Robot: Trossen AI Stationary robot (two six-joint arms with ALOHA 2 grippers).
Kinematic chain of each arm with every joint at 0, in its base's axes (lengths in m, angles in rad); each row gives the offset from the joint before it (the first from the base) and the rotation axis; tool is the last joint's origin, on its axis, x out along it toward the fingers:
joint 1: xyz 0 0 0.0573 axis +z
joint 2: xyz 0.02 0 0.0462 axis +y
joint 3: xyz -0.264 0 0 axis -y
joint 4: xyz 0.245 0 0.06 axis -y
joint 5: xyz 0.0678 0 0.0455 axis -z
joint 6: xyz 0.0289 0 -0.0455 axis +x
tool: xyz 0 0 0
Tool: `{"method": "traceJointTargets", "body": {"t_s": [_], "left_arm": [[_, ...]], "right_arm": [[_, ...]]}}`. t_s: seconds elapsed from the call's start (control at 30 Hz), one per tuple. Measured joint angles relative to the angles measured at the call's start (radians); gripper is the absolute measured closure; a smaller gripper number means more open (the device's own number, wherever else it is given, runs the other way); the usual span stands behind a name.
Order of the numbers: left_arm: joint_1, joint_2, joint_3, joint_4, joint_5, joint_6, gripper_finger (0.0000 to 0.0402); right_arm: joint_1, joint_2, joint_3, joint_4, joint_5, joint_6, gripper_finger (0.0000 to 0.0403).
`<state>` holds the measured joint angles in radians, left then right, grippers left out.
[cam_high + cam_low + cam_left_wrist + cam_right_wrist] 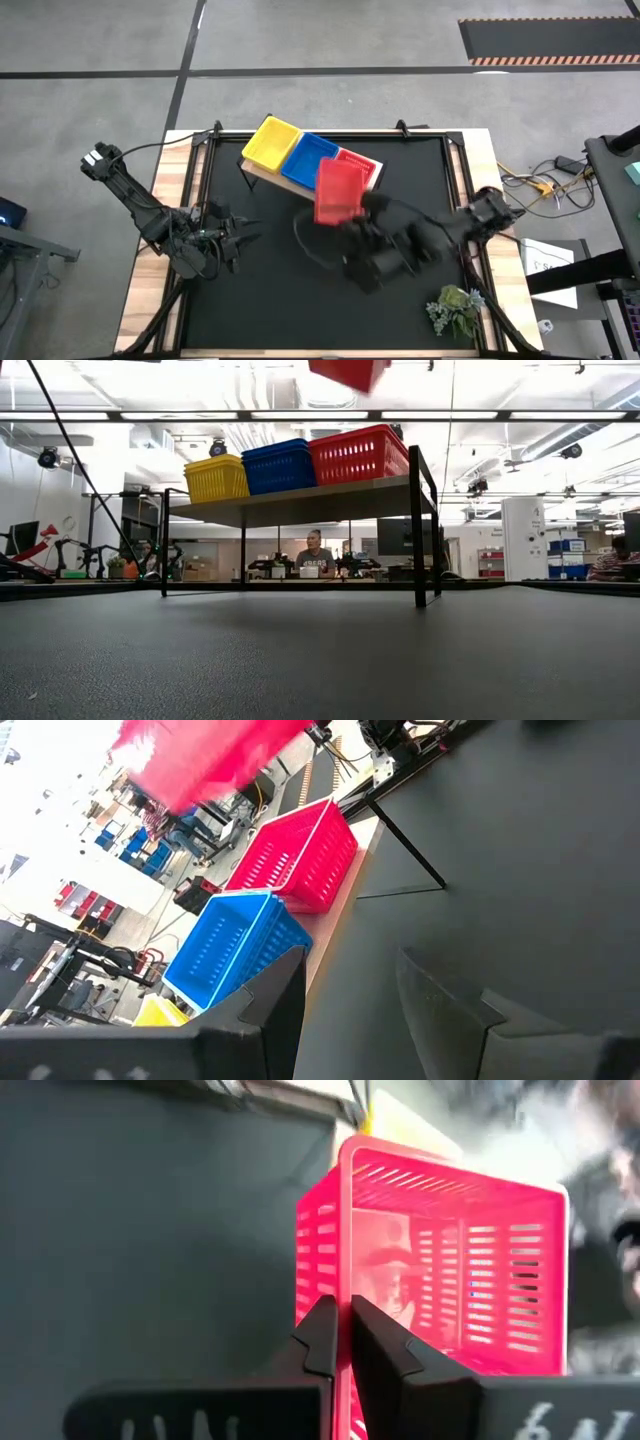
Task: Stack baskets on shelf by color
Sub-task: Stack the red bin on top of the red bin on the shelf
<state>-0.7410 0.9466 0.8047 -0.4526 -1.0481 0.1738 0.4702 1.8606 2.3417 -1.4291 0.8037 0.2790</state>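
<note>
In the right wrist view we see the right gripper [345, 1342] with its two dark fingers pressed together on the thin wall of a red basket [450, 1270], so that only the rim stands between them; the open inside of this basket faces the camera. The high view does not show this pinch, because there the gripper is lost in the dark mass of the arm, but it shows where the held red basket [337, 191] is: in the air, tilted, just beside the red basket [362, 163] at the right end of the shelf [262, 174] and partly over it. In the low view only a red corner of the carried basket [350, 372] shows at the upper edge, clearly above the shelf and apart from it. This level view gives also what the high view cannot: the yellow stack [216, 478], the blue stack [279, 465] and the single red basket stand side by side on the wooden plank, each stack of more than one basket nested. The left gripper [228, 243] waits low over the black table [270, 300] on the left side, well apart from the shelf, its fingers spread with nothing between them, as the left wrist view confirms. A person sits in the room behind the table.
</note>
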Motion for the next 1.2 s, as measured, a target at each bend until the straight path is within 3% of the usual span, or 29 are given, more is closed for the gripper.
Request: {"method": "traceJointTargets", "body": {"t_s": [0.17,0.47,0.8,1.2], "left_arm": [[0.0,0.0,-0.002,0.0,0.0,0.047,0.0259],[0.0,0.0,-0.002,0.0,0.0,0.051,0.0259],[0.0,-0.001,-0.001,0.0,0.0,0.053,0.0259],[0.0,-0.001,-0.001,0.0,-0.005,0.075,0.0259]], "right_arm": [[-0.154,0.003,0.0,-0.032,-0.166,0.044,0.0391],[-0.299,0.006,0.004,-0.102,-0.175,0.065,0.0391],[-0.304,0.004,0.002,-0.141,-0.178,0.148,0.0391],[-0.3,0.075,0.0,-0.142,-0.255,0.182,0.0391]]}}
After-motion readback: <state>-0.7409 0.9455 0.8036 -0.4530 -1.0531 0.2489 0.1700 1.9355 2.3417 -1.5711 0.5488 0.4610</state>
